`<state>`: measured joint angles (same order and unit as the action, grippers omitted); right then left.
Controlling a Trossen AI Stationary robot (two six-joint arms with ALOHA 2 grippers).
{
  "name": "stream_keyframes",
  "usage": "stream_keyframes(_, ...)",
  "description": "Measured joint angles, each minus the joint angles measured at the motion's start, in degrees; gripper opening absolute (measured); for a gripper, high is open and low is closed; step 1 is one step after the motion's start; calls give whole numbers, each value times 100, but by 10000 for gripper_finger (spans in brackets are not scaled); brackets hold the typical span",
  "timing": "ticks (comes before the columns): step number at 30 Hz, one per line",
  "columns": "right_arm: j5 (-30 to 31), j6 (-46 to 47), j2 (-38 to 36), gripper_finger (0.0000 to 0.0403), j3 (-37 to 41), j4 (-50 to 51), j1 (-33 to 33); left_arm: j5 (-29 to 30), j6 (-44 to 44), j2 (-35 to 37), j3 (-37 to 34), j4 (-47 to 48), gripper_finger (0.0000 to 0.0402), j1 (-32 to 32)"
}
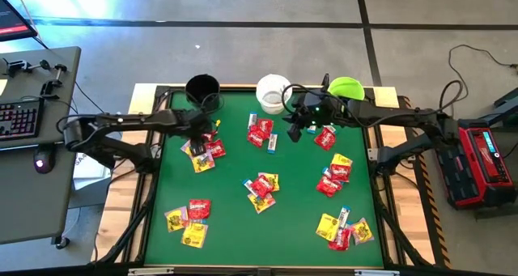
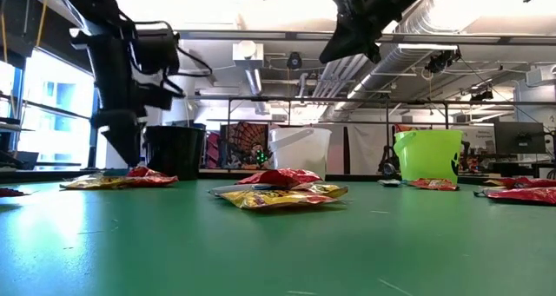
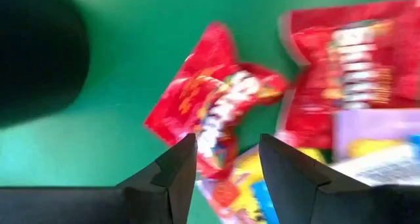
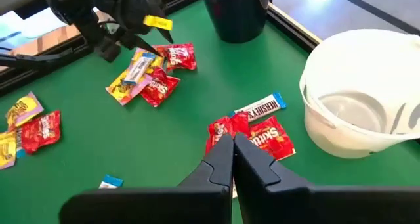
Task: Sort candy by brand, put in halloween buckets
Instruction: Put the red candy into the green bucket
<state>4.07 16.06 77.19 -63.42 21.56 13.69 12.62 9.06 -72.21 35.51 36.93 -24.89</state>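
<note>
White bucket (image 4: 357,102) looks empty; black bucket's (image 4: 236,10) inside hidden.

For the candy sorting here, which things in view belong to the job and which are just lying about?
Belongs to the job:
- red packets, yellow packets, white-and-blue packets
- black bucket, white bucket, green bucket
- left pincer, open above the pile by the black bucket
- right pincer, shut, near the white bucket

Just lying about:
- keyboard
- red case
</note>
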Motion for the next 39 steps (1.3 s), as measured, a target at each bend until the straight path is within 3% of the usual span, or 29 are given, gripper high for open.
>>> stream_keyframes(15,26,-151,3,0,0,-24,2,21,-437,-894,26,-9,150,-406)
stream_keyframes(26,-132,-304,7,0,0,-144,0,-247,-536,-413,177,-40,9,-408)
stream_keyframes(30,-131,-447,7,1,0,-317,-84,-808,-579,-177,434,-42,7,-410)
stream_keyframes(33,-168,-609,7,17,0,-514,-232,-1542,-823,-74,698,-67,4,-410)
stream_keyframes(39,-168,-696,9,97,0,-682,-457,-3306,-1738,-52,1236,-635,1,-398)
